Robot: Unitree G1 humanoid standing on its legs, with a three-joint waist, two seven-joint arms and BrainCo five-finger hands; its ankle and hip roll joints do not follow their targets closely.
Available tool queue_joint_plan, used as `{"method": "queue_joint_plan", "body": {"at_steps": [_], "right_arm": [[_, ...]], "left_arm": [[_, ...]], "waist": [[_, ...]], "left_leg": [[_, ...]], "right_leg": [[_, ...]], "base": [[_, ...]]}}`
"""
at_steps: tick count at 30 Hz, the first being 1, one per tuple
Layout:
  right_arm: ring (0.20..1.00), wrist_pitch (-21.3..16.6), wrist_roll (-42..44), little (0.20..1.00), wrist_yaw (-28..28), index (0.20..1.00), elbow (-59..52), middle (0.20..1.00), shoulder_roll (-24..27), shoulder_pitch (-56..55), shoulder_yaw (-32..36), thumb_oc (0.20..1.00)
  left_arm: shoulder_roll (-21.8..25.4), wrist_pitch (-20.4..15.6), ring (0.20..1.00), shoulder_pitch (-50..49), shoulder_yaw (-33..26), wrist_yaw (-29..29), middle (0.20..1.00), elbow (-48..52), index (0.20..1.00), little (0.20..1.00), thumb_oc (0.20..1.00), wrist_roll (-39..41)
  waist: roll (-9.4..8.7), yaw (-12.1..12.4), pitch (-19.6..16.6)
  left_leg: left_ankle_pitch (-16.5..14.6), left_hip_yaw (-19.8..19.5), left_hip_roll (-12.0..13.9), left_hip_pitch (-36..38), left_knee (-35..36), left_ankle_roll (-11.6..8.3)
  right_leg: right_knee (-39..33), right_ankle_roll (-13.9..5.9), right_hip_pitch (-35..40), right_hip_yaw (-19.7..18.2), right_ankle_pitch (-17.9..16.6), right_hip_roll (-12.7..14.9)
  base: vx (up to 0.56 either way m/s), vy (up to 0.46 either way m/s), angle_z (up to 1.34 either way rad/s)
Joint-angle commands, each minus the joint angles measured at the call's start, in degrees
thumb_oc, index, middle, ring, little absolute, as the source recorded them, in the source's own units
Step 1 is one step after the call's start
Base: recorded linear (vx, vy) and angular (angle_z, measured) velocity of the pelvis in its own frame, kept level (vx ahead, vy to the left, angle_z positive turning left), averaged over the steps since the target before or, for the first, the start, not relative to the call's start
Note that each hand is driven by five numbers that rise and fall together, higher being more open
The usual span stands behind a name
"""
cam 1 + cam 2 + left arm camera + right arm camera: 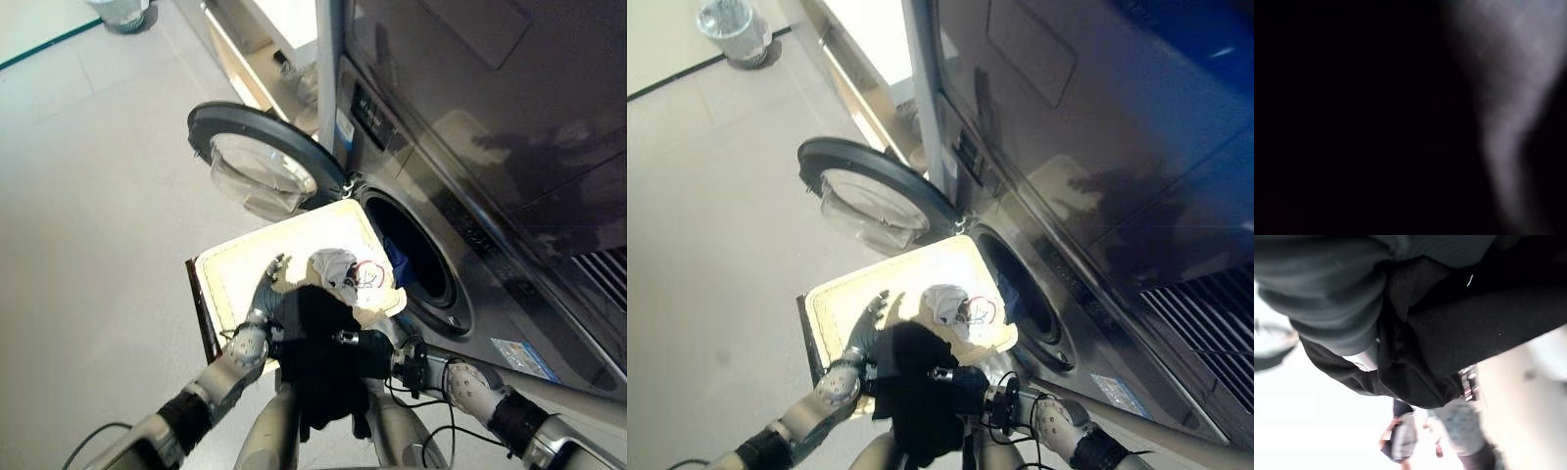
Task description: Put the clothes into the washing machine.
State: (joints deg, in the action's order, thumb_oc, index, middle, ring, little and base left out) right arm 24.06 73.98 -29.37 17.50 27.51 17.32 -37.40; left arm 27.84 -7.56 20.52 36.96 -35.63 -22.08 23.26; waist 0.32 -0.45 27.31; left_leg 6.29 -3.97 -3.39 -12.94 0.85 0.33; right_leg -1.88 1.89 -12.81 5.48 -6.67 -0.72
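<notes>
Washer (pixel 509 245): front-loader, standing to my right. Its port (pixel 416 257) is dark and unobstructed, with something blue just inside the rim.

Door (pixel 263 157): round, swung fully open to the far left of the port.

Basket (pixel 220 279): cream tray raised off the floor, its far corner just beside the port's lower edge.

Black garment (pixel 318 357): the item I am working. It is lifted clear of the basket and hangs in a bunch between my two arms, near the port but not yet in it.

Pale garment (pixel 338 269): with a red mark, lying in the basket's far corner by the port. Not yet loaded.

Left hand (pixel 268 276): fingers spread and relaxed over the basket floor, at the black garment's upper left edge. I see no curl round the cloth.

Right hand (pixel 377 352): dark cover visible, pressed into the black garment; the fingers are buried in the cloth, clamping it.

Bin (pixel 733 29): far corner of the floor, well apart.

Step in hand, as I judge it: carrying the black garment to the port. Next move calls for swinging it right and forward over the basket's corner, pushing the bunch past the rim so no trailing cloth catches on the lip, then letting go inside.
</notes>
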Motion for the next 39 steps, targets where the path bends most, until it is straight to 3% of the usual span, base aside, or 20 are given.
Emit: {"method": "queue_joint_plan", "body": {"at_steps": [1, 7, 8, 10, 13, 15, 19, 20, 21, 23, 27, 29, 32, 33, 34, 36, 37, 39], "right_arm": [[0.2, 1.25, 11.51, 0.2, 1.03, 0.2, -5.44, 0.2, -2.52, -2.52, 1.68, 0.2], [0.2, -3.94, 20.31, 0.2, 7.64, 0.2, -0.84, 0.2, -5.01, -1.83, 8.27, 0.2], [0.2, -8.64, 22.94, 0.2, 10.4, 0.2, 0.78, 0.2, -6.69, -1.82, 11.21, 0.2], [0.2, -13.37, 25.9, 0.2, 13.46, 0.2, 2.29, 0.2, -8.55, -1.38, 15.1, 0.2], [0.2, -19.33, 29.27, 0.2, 16.59, 0.2, 4.89, 0.2, -10.39, -0.08, 20.37, 0.2], [0.2, -21.27, 30.88, 0.2, 18.19, 0.2, 5.77, 0.2, -11.01, 0.68, 22.77, 0.2], [0.2, -25.85, 36.35, 0.2, 21.68, 0.2, 10.4, 0.2, -9.28, 5.47, 32.14, 0.2], [0.2, -28.63, 37.69, 0.2, 24.82, 0.2, 12.47, 0.2, -7.92, 8.43, 35.86, 0.2], [0.2, -28.3, 37.69, 0.2, 25.55, 0.2, 13.02, 0.2, -7.45, 9.2, 36.87, 0.2], [0.2, -31.94, 36.9, 0.2, 30.53, 0.2, 15.96, 0.2, -5.14, 12.7, 40.39, 0.2], [0.2, -40.67, 34.26, 0.2, 39.07, 0.2, 22.17, 0.2, 0.79, 20.4, 46.8, 0.2], [0.2, -47.06, 31.82, 0.2, 42.48, 0.2, 26.02, 0.2, 3.85, 24.0, 48.47, 0.2], [0.2, -56.91, 31.79, 0.2, 43.19, 0.2, 31.05, 0.2, 7.86, 28.05, 50.07, 0.2], [0.2, -57.85, 31.85, 0.2, 43.13, 0.2, 31.47, 0.2, 8.16, 28.28, 50.2, 0.2], [0.2, -63.95, 31.97, 0.2, 44.09, 0.2, 33.56, 0.2, 10.28, 29.34, 51.66, 0.2], [0.2, -67.79, 34.09, 0.2, 43.59, 0.2, 34.15, 0.2, 11.21, 29.16, 53.0, 0.2], [0.2, -74.24, 39.02, 0.2, 41.68, 0.2, 34.36, 0.2, 12.56, 28.35, 55.03, 0.2], [0.2, -79.39, 39.02, 0.2, 44.54, 0.2, 32.14, 0.2, 13.51, 27.81, 57.96, 0.2]], "left_arm": [[1.41, -3.08, 1.0, 0.89, -5.73, -5.92, 1.0, -1.45, 1.0, 1.0, 1.0, -1.65], [2.06, -7.41, 1.0, -0.17, -12.02, -5.65, 1.0, -3.39, 1.0, 1.0, 1.0, 1.37], [1.34, -9.01, 1.0, -1.31, -14.17, -4.02, 1.0, -3.93, 1.0, 1.0, 1.0, 2.49], [0.2, -10.46, 1.0, -2.89, -16.26, -1.59, 1.0, -4.72, 1.0, 1.0, 1.0, 3.07], [-0.88, -11.3, 1.0, -4.79, -17.8, 0.12, 1.0, -6.01, 1.0, 1.0, 1.0, 2.55], [-1.4, -11.58, 1.0, -5.49, -18.37, 0.12, 1.0, -6.61, 1.0, 1.0, 1.0, 2.24], [-2.74, -14.66, 1.0, -8.81, -20.72, 2.15, 1.0, -9.97, 1.0, 1.0, 1.0, 2.4], [-3.43, -16.21, 1.0, -10.3, -21.05, 2.99, 1.0, -11.27, 1.0, 1.0, 1.0, 2.47], [-3.63, -16.63, 1.0, -10.56, -21.07, 3.18, 1.0, -11.61, 1.0, 1.0, 1.0, 2.49], [-4.61, -17.88, 1.0, -11.38, -21.16, 3.93, 1.0, -12.93, 1.0, 1.0, 1.0, 3.53], [-6.23, -20.52, 1.0, -12.82, -19.23, 7.79, 1.0, -13.89, 1.0, 1.0, 1.0, 2.46], [-5.67, -20.93, 1.0, -13.23, -16.85, 9.07, 1.0, -12.03, 1.0, 1.0, 1.0, 2.14], [-3.95, -20.82, 1.0, -13.85, -13.95, 10.34, 1.0, -8.07, 1.0, 1.0, 1.0, 3.18], [-3.82, -20.81, 1.0, -13.82, -13.78, 10.53, 1.0, -7.86, 1.0, 1.0, 1.0, 3.44], [-3.65, -20.56, 1.0, -14.6, -13.08, 12.62, 1.0, -7.0, 1.0, 1.0, 1.0, 5.01], [-3.09, -20.07, 1.0, -14.74, -12.37, 14.05, 1.0, -6.42, 1.0, 1.0, 1.0, 4.59], [-1.94, -19.62, 1.0, -15.08, -10.77, 15.09, 1.0, -5.2, 1.0, 1.0, 1.0, 4.11], [-0.59, -18.78, 1.0, -15.03, -9.28, 16.49, 1.0, -3.92, 1.0, 1.0, 1.0, 4.45]], "waist": [[-1.65, 0.65, -1.59], [-0.98, 1.41, 0.13], [-0.76, 1.71, 0.5], [-0.44, 1.99, 0.98], [0.33, 2.34, 1.61], [0.67, 2.48, 1.78], [2.19, 3.02, 2.21], [2.95, 3.29, 2.26], [3.12, 3.31, 2.26], [4.08, 3.53, 2.29], [6.44, 4.01, 2.47], [7.63, 4.36, 2.48], [8.92, 5.05, 2.48], [9.11, 5.16, 2.48], [9.41, 5.42, 2.48], [9.6, 5.56, 2.48], [9.75, 5.41, 2.48], [9.79, 5.16, 2.48]], "left_leg": [[2.06, 4.14, -0.56, -4.95, -4.13, 0.43], [2.33, 4.1, -0.2, -6.87, -6.21, -0.26], [2.21, 3.98, -0.22, -7.41, -7.13, -0.41], [2.22, 3.83, -0.2, -7.99, -7.92, -0.51], [2.05, 3.57, -0.25, -8.48, -8.92, -0.68], [1.92, 3.57, -0.26, -8.57, -9.18, -0.7], [1.29, 3.31, -0.42, -8.45, -10.04, -1.03], [0.84, 3.25, -0.55, -8.42, -10.6, -1.18], [0.73, 3.26, -0.59, -8.44, -10.71, -1.22], [0.43, 3.25, -0.75, -8.57, -11.08, -1.35], [0.04, 2.67, -1.21, -9.18, -12.15, -1.69], [-0.02, 2.46, -1.39, -9.98, -12.5, -1.58], [0.08, 2.09, -1.61, -11.47, -12.7, -1.3], [0.54, 2.08, -1.52, -11.83, -12.62, -1.27], [-0.07, 1.6, -1.89, -11.95, -12.92, -1.15], [-0.17, 1.32, -1.94, -12.22, -13.16, -1.02], [-0.3, 0.78, -2.1, -12.53, -13.54, -0.71], [-0.52, 0.4, -2.17, -12.43, -13.49, -0.56]], "right_leg": [[6.56, -2.97, -3.57, 1.17, 0.16, 1.87], [8.36, -2.49, -4.52, 3.06, 1.05, 2.24], [9.22, -2.31, -4.72, 3.74, 1.58, 2.41], [10.23, -2.11, -5.07, 4.24, 2.04, 2.53], [11.72, -1.71, -5.38, 4.7, 2.94, 2.62], [12.19, -1.56, -5.42, 4.89, 3.34, 2.7], [13.75, -1.08, -5.34, 5.25, 4.72, 3.03], [14.45, -0.8, -5.37, 5.36, 5.41, 3.27], [14.61, -0.77, -5.41, 5.37, 5.55, 3.32], [15.38, -0.6, -5.81, 5.31, 6.15, 3.49], [17.53, -0.19, -6.78, 5.09, 7.64, 3.86], [18.89, 0.14, -7.92, 5.0, 8.41, 3.83], [20.98, 0.6, -9.9, 4.77, 9.4, 3.51], [20.97, 0.68, -10.25, 4.86, 8.99, 3.43], [21.86, 0.77, -10.46, 4.63, 9.97, 3.29], [22.35, 0.78, -10.7, 4.77, 10.16, 3.27], [23.01, 0.9, -11.14, 4.86, 10.23, 3.01], [23.2, 1.05, -11.17, 5.04, 10.37, 2.72]], "base": [[0.01, -0.045, 0.07], [0.02, -0.058, 0.12], [0.05, -0.081, 0.15], [0.05, -0.082, 0.16], [0.05, -0.059, 0.11], [0.05, -0.05, 0.05], [0.08, -0.05, 0.06], [0.08, -0.03, 0.07], [0.08, -0.027, 0.06], [0.05, -0.007, 0.02], [0.06, -0.006, 0.08], [0.04, -0.04, 0.18], [0.01, -0.058, 0.06], [0.04, -0.089, 0.07], [0.01, -0.08, 0.06], [0.03, -0.122, 0.04], [0.02, -0.157, 0.09], [0.01, -0.149, 0.19]]}}
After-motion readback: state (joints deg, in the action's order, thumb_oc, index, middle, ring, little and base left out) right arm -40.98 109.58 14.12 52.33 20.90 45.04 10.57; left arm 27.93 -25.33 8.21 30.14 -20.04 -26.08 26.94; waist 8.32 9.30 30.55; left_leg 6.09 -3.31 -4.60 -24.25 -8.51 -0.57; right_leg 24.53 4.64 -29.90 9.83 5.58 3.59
